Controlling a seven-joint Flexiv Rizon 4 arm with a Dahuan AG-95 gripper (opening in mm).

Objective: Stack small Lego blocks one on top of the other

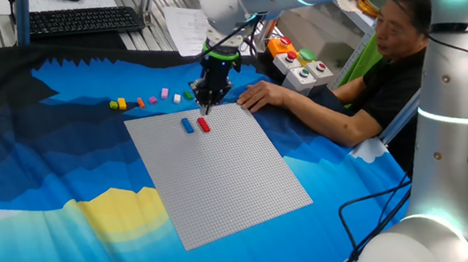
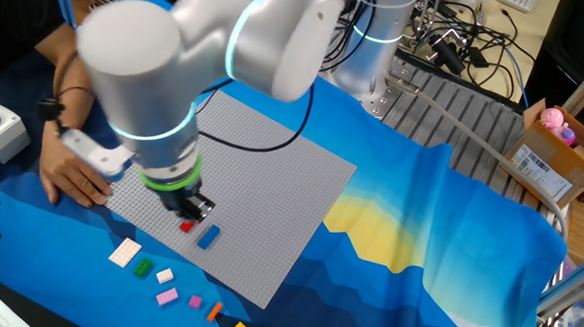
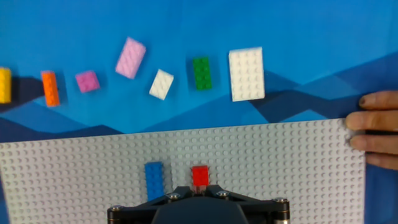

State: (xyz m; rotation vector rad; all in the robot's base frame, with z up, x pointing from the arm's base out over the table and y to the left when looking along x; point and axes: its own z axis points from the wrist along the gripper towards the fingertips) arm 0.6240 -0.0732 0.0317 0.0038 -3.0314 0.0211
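Lego blocks are in two groups: a blue brick point(image 3: 154, 178) and a red brick point(image 3: 199, 176) sit side by side on the grey baseplate point(image 3: 280, 168), while orange, pink, white and green bricks point(image 3: 201, 73) lie in a row on the blue cloth point(image 3: 186, 25) beyond its edge. Above the red brick, the gripper point(image 1: 206, 105) points down, fingers closed with nothing held. A person's hand point(image 3: 377, 127) rests on the baseplate's edge
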